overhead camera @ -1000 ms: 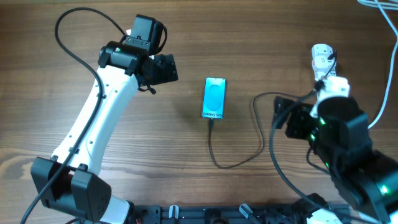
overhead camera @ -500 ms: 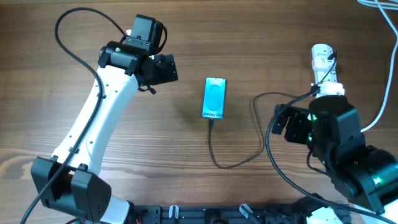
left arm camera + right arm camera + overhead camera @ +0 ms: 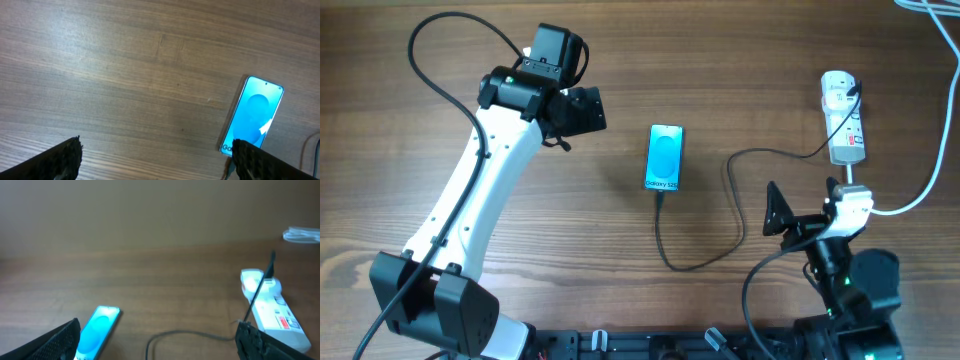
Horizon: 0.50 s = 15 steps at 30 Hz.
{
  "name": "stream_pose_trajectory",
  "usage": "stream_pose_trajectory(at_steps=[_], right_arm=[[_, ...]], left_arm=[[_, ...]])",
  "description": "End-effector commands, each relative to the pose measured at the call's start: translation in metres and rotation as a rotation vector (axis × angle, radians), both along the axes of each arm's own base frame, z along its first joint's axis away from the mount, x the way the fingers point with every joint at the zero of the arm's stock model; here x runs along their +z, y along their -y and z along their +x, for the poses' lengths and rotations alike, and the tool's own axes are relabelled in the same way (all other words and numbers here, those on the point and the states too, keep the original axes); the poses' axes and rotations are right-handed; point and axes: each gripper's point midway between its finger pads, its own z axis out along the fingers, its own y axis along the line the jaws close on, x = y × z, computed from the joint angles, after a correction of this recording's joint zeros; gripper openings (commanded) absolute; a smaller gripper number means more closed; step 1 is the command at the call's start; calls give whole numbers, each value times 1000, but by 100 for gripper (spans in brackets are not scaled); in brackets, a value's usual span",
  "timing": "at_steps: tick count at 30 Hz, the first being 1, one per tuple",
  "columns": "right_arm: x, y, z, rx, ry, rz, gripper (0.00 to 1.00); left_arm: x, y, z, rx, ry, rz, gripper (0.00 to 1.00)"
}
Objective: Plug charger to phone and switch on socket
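The small rectangular smartphone with teal screen and white border (image 3: 664,157) is seen lying flat mid-way across the brown wooden table (image 3: 620,40); the thin black charger cable (image 3: 672,264) is seen meeting its near end and looping right to the white elongated power strip (image 3: 844,125); plugging is judged done, though the joint is too small to confirm, and the right arm is drawing back from the strip. The left gripper (image 3: 159,160) is held wide and empty near the phone; the right gripper (image 3: 157,342) is spread wide, empty, well short of the strip. The right gripper should be drawn further back from the switch, and the cable and thick white cord (image 3: 920,195) avoided.
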Motion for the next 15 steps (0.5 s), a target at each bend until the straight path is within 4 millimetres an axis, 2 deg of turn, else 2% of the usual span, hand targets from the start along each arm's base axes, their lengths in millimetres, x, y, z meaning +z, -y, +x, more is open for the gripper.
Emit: stream_pose_trajectory(at_steps=[1,9,13,15], right_arm=[[-5,-2,-2,25,94,-51,100],[-15,7,5,-21,245,-55,100],[-24,15,8,-54,232,-63,100],[-35,20,9,-69,192,-103,99]], left_arm=[[0,-5,1,21,3,9,100],[0,-5,1,21,3,9,100],[0,-5,1,21,3,9,100],[0,-5,1,21,3,9,100]])
